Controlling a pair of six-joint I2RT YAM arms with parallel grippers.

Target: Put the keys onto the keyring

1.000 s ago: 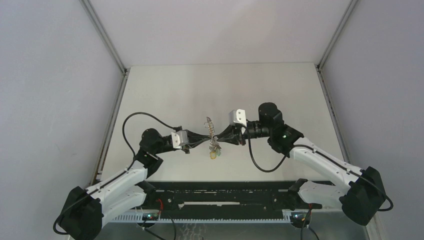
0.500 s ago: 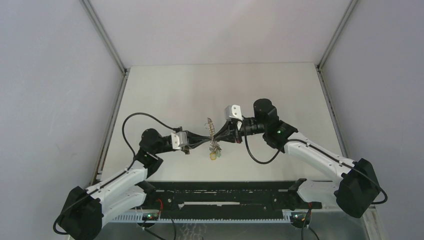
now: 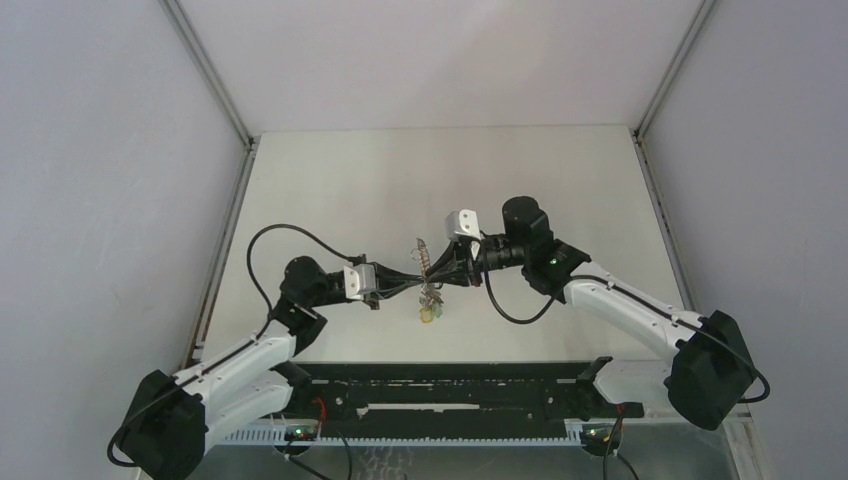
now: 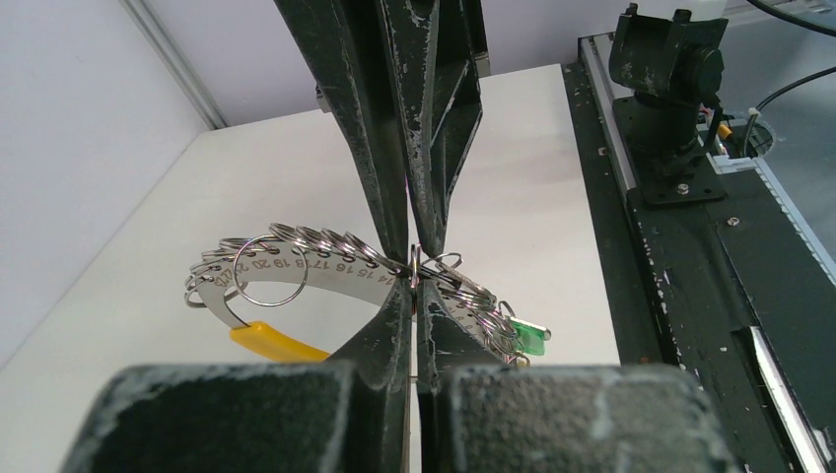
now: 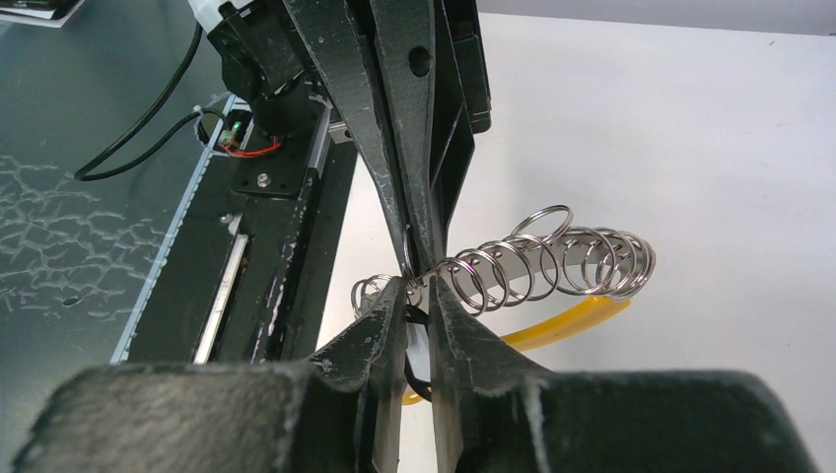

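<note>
1. The keyring (image 4: 296, 268) is lifted off the table (image 3: 350, 180). The two arms hold it between them and come at it from opposite sides.
2. The left gripper (image 4: 414, 288) is fully closed, clamped on one of the small split rings about mid-span of the keyring's curved metal plate (image 4: 330, 278). My read is that it acts as the fixture.
3. The right gripper (image 5: 419, 291) is nearly closed with a thin slit left. Its tips are right at the keyring, facing the left tips and touching one of the small split rings (image 5: 552, 258).
4. A dark piece (image 5: 414, 317) sits in that slit just under the keyring. It could be the key's black head, but I can't confirm that, so I can't tell what the right gripper grips, if anything.
5. The key itself gets no clean sighting in any view. I don't see it hanging from the keyring, and I don't see it loose near it.
6. Progress, as a judgement: this is mid-threading and not done. What's left is to get the key's hole onto a split ring, seat it fully, then release both sides.
7. A yellow band (image 4: 276, 342) hangs under one end of the keyring and a green tag (image 4: 527, 337) under the other.
8. Engraved along the plate, 20 19 18 17 16 15 are readable. The numbers past that are hidden behind the fingers, and no brand or logo is visible.
</note>
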